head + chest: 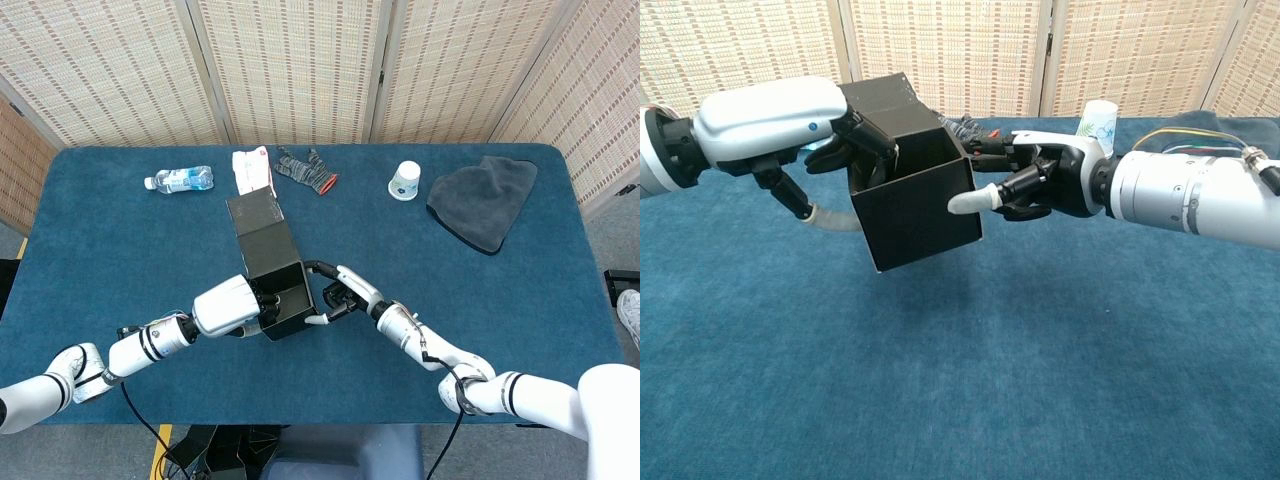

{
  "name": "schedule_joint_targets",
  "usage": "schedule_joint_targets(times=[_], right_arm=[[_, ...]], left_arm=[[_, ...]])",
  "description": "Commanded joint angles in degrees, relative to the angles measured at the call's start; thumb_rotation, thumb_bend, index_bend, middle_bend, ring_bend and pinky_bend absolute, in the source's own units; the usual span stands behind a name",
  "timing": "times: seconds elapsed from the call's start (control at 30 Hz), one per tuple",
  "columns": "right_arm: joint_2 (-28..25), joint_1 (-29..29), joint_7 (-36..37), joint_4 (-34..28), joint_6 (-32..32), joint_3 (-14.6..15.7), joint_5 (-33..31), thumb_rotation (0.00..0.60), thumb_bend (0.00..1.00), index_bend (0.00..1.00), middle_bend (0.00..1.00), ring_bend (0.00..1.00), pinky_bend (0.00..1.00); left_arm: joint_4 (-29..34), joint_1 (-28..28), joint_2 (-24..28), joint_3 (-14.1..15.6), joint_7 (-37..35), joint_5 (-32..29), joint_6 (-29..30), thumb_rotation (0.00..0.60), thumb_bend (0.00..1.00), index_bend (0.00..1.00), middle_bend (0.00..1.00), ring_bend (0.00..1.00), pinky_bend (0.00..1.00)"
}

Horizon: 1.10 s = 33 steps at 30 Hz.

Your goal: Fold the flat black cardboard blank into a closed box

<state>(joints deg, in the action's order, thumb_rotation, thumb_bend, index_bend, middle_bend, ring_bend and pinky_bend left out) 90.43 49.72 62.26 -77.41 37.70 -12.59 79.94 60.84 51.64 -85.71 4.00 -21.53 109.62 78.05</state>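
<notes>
The black box (920, 205) is held tilted above the worktop (960, 380) by the left robot hand (845, 150), fingers inside; the right robot hand (1035, 180) grips it too, thumb on its front and fingers at its right side.

Matt card, glossy plastic, napped cloth
Black cardboard box (920, 205) is matt; hand shells (765, 120) glossy white plastic; table cover (960, 380) rough blue cloth.

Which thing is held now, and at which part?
The left hand holds the black box by its left wall, fingers inside. The right hand grips its right edge.
</notes>
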Motion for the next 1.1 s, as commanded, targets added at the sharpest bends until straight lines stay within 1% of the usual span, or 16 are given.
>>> schedule_joint_targets(times=[0.03, 0.07, 0.13, 0.2, 0.33, 0.43, 0.53, 0.63, 0.73, 0.9, 1.0, 1.1], right_arm=[[0.0, 0.0, 0.0, 0.0, 0.2, 0.1, 0.1, 0.6, 0.38, 0.47, 0.44, 0.82, 1.0], [0.1, -0.1, 0.0, 0.1, 0.3, 0.0, 0.0, 0.6, 0.38, 0.47, 0.44, 0.82, 1.0], [0.1, -0.2, 0.0, 0.2, 0.6, -0.1, 0.0, 0.6, 0.38, 0.47, 0.44, 0.82, 1.0], [0.2, -0.3, -0.2, 0.4, 1.1, -0.2, -0.2, 0.6, 0.38, 0.47, 0.44, 0.82, 1.0], [0.7, -0.7, -0.8, 0.9, 2.1, -0.3, -0.5, 0.6, 0.39, 0.47, 0.44, 0.82, 1.0], [1.4, -0.8, -1.5, 1.6, 2.4, -0.4, -1.1, 0.6, 0.4, 0.47, 0.44, 0.82, 1.0], [2.1, -0.8, -2.7, 2.5, 2.5, -0.6, -1.7, 0.6, 0.4, 0.47, 0.44, 0.82, 1.0], [3.0, -0.6, -4.0, 3.6, 2.2, -0.7, -2.5, 0.6, 0.4, 0.47, 0.44, 0.82, 1.0], [4.1, -0.5, -5.1, 4.8, 1.8, -0.8, -3.3, 0.6, 0.4, 0.47, 0.44, 0.82, 1.0], [6.3, -0.2, -8.0, 6.8, 1.2, -0.8, -4.7, 0.6, 0.4, 0.47, 0.4, 0.82, 1.0], [8.0, -0.1, -10.0, 8.0, 1.3, -1.2, -5.9, 0.6, 0.39, 0.47, 0.38, 0.81, 1.0], [10.1, 0.1, -12.3, 9.2, 1.2, -1.5, -7.2, 0.6, 0.38, 0.43, 0.34, 0.8, 1.0]], left_arm=[[0.0, 0.0, 0.1, 0.1, 0.1, 0.0, 0.1, 0.6, 0.43, 0.7, 0.67, 0.71, 0.77], [0.1, 0.0, 0.2, 0.1, 0.2, -0.1, 0.1, 0.6, 0.43, 0.69, 0.67, 0.71, 0.77], [0.3, -0.1, 0.4, 0.2, 0.6, -0.3, -0.2, 0.6, 0.43, 0.63, 0.63, 0.7, 0.77], [0.9, -0.2, 0.9, 0.3, 1.1, -0.6, -0.5, 0.6, 0.42, 0.57, 0.55, 0.69, 0.75], [1.8, -0.6, 1.8, 0.2, 1.7, -1.0, -0.2, 0.6, 0.41, 0.51, 0.48, 0.67, 0.73], [2.3, -1.0, 2.4, 0.1, 2.3, -1.5, -0.1, 0.6, 0.41, 0.44, 0.42, 0.66, 0.73], [2.4, -1.7, 2.9, 0.3, 2.5, -2.1, 0.1, 0.6, 0.41, 0.35, 0.32, 0.63, 0.71], [2.1, -2.6, 3.3, 0.4, 2.8, -2.5, 0.7, 0.6, 0.41, 0.31, 0.27, 0.59, 0.7], [1.8, -3.7, 3.9, 0.3, 3.1, -3.1, 1.7, 0.6, 0.41, 0.27, 0.24, 0.55, 0.69], [1.2, -6.1, 5.1, -0.7, 2.3, -4.9, 4.7, 0.6, 0.41, 0.27, 0.23, 0.49, 0.69], [0.7, -7.8, 5.8, -1.3, 1.3, -6.4, 6.4, 0.6, 0.41, 0.27, 0.22, 0.49, 0.69], [0.3, -9.6, 6.5, -1.9, 0.3, -7.6, 8.3, 0.6, 0.41, 0.27, 0.22, 0.49, 0.69]])
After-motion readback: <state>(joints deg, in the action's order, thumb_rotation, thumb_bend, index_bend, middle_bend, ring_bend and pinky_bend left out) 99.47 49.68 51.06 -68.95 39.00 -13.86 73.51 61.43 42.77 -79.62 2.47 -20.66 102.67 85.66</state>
